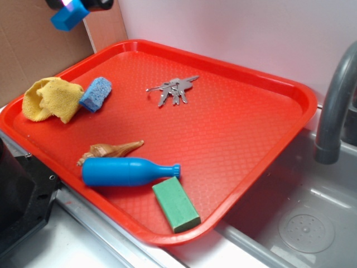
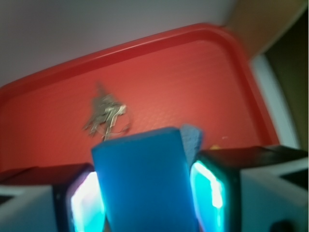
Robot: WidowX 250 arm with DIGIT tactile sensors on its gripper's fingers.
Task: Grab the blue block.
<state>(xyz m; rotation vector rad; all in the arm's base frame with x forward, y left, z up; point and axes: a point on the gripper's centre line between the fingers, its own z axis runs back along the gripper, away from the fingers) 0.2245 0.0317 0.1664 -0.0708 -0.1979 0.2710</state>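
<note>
Blue block [image 2: 142, 181] sits clamped between the jaws, both pads pressed against its side faces. Exterior view shows block and jaws raised well above the red tray [image 1: 268, 84], clear of the keys [image 1: 174, 89]. Grasp appears complete; nothing evident remains.

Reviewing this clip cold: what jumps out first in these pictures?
The big red tray beside the sink fills the scene. High at the top left of the exterior view, the gripper holds the blue block well above the tray; the wrist view shows it squeezed between the two glowing pads. On the tray, a blue bottle lies on its side near the front edge next to a green block, with keys toward the back.
</note>
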